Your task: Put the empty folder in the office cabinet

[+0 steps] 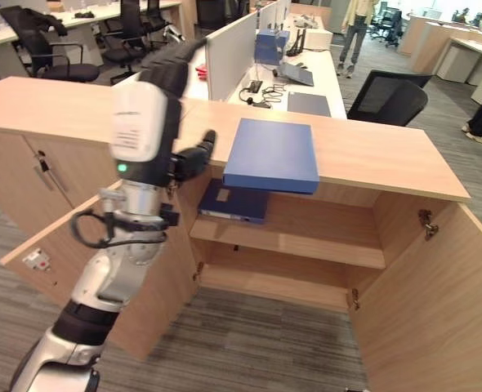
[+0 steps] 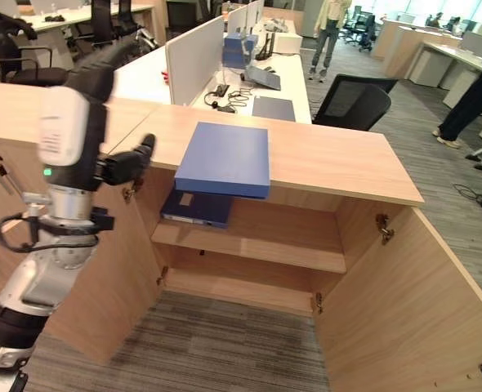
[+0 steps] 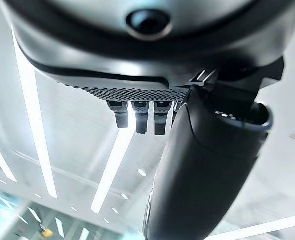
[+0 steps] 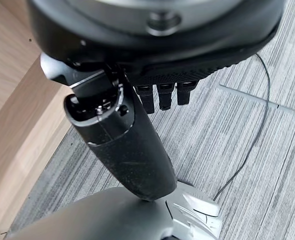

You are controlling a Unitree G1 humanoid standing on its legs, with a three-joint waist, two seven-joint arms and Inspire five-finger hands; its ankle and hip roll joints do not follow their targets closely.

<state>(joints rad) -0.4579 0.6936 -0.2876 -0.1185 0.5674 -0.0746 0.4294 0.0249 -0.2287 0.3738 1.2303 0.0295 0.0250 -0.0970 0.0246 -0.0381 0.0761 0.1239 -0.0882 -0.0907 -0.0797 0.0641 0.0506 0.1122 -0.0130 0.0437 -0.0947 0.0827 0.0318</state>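
Lying flat on the cabinet top (image 1: 372,159), the blue folder (image 1: 272,153) pokes its near edge out over the front lip, above the open compartment. I read this as the empty folder I am meant to stow, though I cannot tell from here whether it really is empty. Just under it, on the upper shelf (image 1: 306,241) and towards its left end, a darker blue binder (image 1: 233,202) already lies flat; the lower shelf (image 1: 274,284) looks bare. Both doors stand open, the left door (image 1: 78,245) swung out beside my arm and the right door (image 1: 437,294) wide on the far side, so the way in is clear. My left hand (image 1: 194,157) is raised beside the folder's left edge, near it but not touching, fingers spread open and holding nothing. My right hand (image 4: 160,92) hangs low over the grey carpet (image 4: 247,130), fingers spread open, also gripping nothing. As I judge it, the opening of the cabinet is done and the real work is still ahead: I have yet to take hold of the folder, bring it off the top, and slide it onto a shelf. The overhang should help me get fingers beneath it.
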